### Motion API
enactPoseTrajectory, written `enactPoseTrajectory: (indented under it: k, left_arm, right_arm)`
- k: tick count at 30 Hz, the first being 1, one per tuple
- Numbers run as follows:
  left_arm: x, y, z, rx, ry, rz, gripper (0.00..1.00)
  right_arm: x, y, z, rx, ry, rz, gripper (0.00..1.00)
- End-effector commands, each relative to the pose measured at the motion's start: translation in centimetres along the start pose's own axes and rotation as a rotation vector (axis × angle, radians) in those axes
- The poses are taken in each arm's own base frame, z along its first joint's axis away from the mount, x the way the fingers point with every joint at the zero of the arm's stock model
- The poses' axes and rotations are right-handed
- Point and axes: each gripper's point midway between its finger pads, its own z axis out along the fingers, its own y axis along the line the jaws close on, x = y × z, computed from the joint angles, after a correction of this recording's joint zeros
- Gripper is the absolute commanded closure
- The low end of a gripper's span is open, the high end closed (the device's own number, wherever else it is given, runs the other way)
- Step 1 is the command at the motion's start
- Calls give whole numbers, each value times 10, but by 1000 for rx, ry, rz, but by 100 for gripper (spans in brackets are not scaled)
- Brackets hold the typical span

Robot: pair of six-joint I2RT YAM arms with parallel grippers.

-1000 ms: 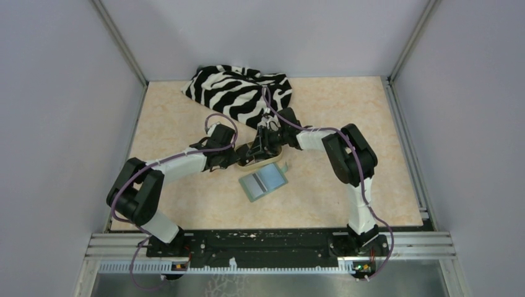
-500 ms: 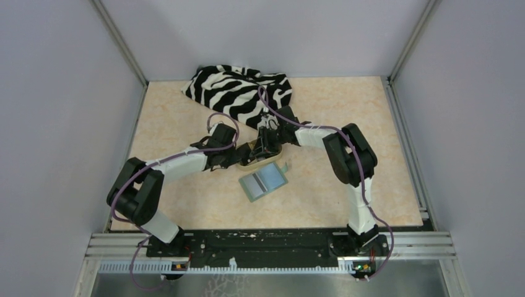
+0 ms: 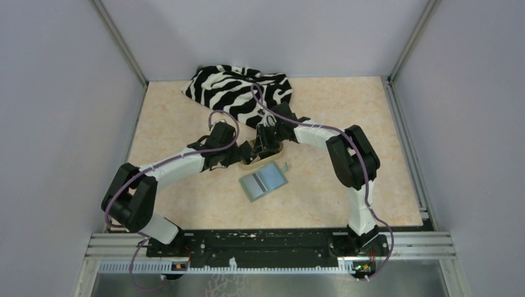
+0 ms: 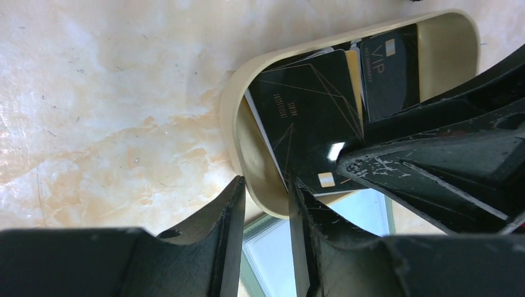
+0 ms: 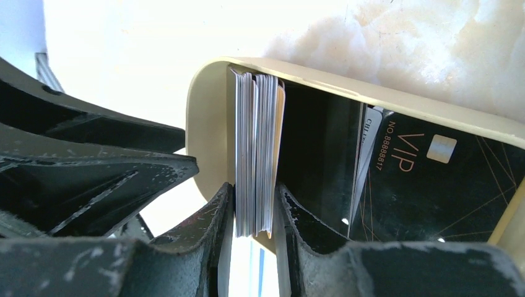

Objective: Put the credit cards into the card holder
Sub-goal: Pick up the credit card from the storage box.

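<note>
Our right claw (image 5: 254, 192) is clenched on a stack of credit cards (image 5: 255, 124) standing on edge, with a finger pressed flat against each face of the stack. The stack sits at one end of the tan oval dish (image 5: 204, 117), whose rim curves just past this claw's tips. Off to one side of the claw, a black card (image 5: 433, 179) marked VIP lies flat in the same dish.

Our left claw (image 4: 266, 185) is released. Its fingers stand apart astride the dish's wall, one outside and one inside close to the held stack, with slack showing beside the wall.

The card holder (image 3: 264, 181) lies open on the table (image 3: 173, 117), pale lining up, just beside the dish on the near side of both claws. A zebra-striped cloth (image 3: 229, 93) lies beyond them.
</note>
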Motion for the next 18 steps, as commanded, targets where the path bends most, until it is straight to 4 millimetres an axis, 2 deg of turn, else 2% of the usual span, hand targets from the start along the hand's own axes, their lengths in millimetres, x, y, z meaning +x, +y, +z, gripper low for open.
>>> enactPoseTrajectory:
  k: [1, 5, 8, 18]
  left_arm:
    - [-18, -21, -14, 80, -60, 28, 63]
    - [-19, -11, -17, 45, -75, 39, 63]
    - [-19, 1, -18, 9, -86, 46, 64]
    - [-13, 22, -7, -44, -64, 63, 70]
  right_arm:
    - [-31, 22, -16, 81, -92, -204, 75]
    - [-25, 31, -8, 150, -72, -301, 74]
    - [-19, 34, -1, 174, -49, -330, 70]
    - [-2, 51, 12, 35, 16, -277, 59]
